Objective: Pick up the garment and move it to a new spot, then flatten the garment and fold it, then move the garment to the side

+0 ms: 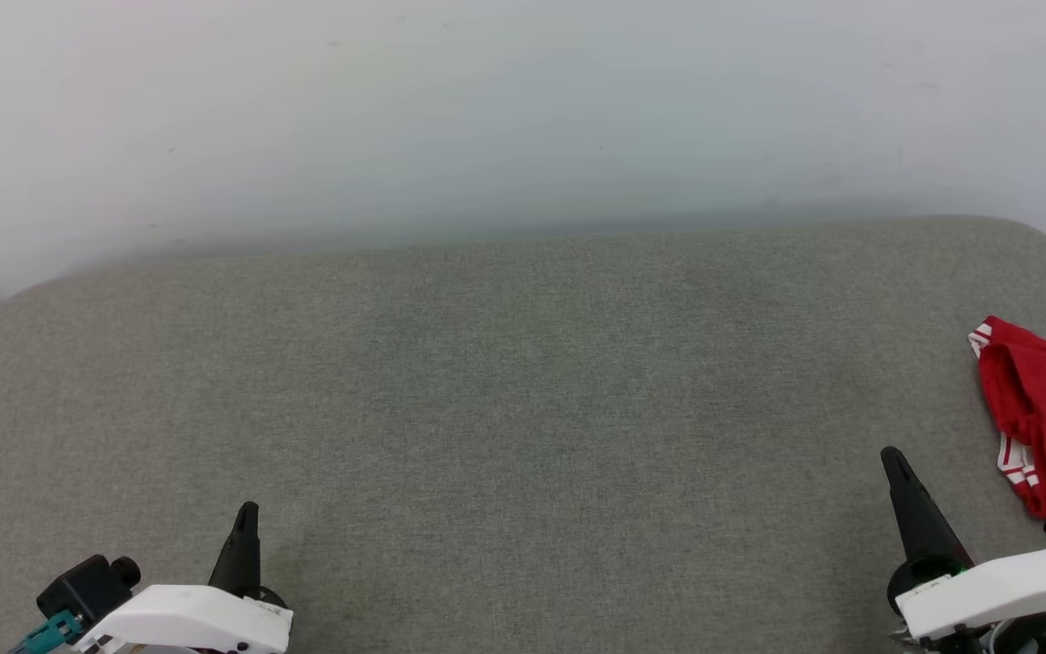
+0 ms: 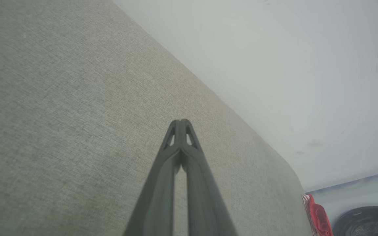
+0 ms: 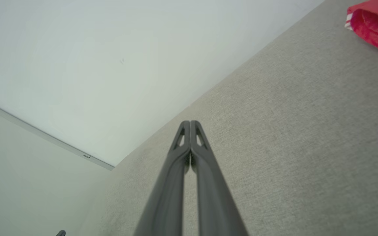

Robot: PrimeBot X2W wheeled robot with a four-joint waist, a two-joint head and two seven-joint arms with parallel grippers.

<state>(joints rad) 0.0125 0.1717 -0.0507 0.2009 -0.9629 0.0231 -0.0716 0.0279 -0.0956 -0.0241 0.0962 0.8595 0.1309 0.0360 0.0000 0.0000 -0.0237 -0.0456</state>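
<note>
The garment point(image 1: 1045, 413) is a red bundle with white striped trim, lying crumpled at the far right edge of the grey fabric surface point(image 1: 523, 400) and partly cut off by the head view's border. It also peeks in as the garment point(image 3: 374, 23) at the top right and the garment point(image 2: 317, 216) at the lower right. My right gripper point(image 1: 892, 456) is shut and empty, a short way left of the bundle. My left gripper point(image 1: 249, 510) is shut and empty too, low at the near left, far from the cloth. Both fingertip pairs, left gripper point(image 2: 181, 122) and right gripper point(image 3: 190, 123), press together.
A pale wall point(image 1: 523, 109) rises behind the grey surface, whose back corners are rounded. A dark round object point(image 2: 367, 221) sits on the floor beyond the surface's right end. A wide stretch of grey fabric lies between the two grippers.
</note>
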